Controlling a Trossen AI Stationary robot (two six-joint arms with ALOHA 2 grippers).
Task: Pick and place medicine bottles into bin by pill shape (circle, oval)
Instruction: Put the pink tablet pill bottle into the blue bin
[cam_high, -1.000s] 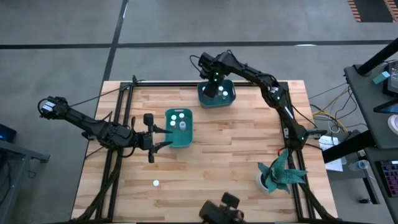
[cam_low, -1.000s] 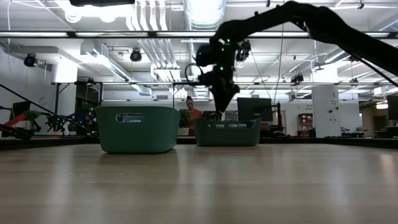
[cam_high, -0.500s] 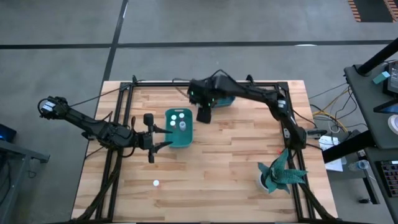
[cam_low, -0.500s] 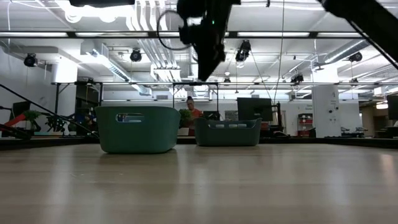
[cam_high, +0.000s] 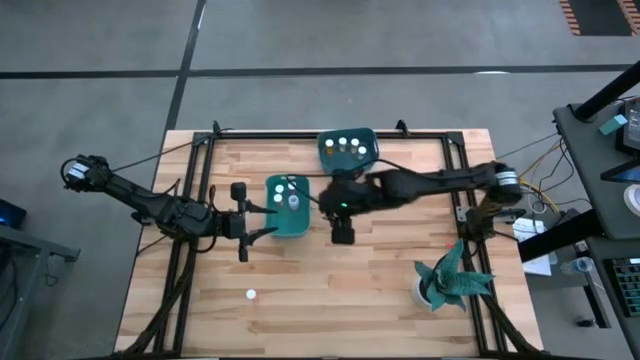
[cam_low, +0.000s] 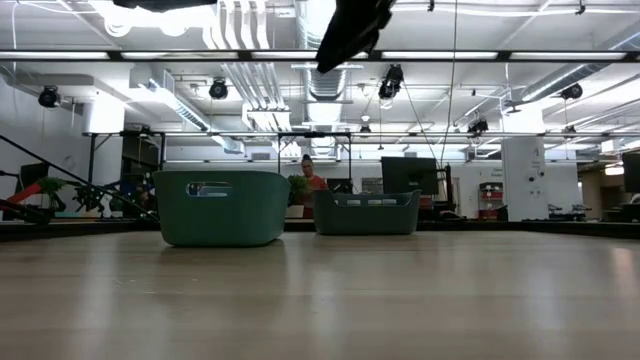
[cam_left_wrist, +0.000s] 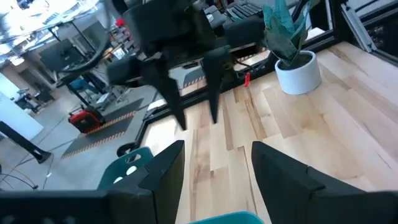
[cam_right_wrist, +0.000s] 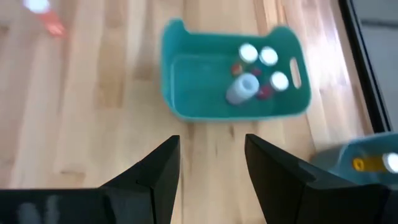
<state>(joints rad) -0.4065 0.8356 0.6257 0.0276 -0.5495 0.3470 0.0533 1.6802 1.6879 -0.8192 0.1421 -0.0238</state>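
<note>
Beside my open, empty right jaws (cam_high: 342, 236) sits a teal plastic bin (cam_high: 288, 206); left jaws (cam_high: 262, 221), open too, flank it; teal-leaved potted plant (cam_high: 447, 278) stands apart.

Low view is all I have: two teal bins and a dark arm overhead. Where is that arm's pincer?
Observer: That is the right pincer, above bare table beside the near bin, on the right arm's side of it.
Operator: Is it carrying anything?
Observer: No; its wrist view shows it open and empty.
Operator: Any bottles outside the bins?
Observer: One loose bottle lies on the table, towards your camera's edge, on the left arm's side.
</note>
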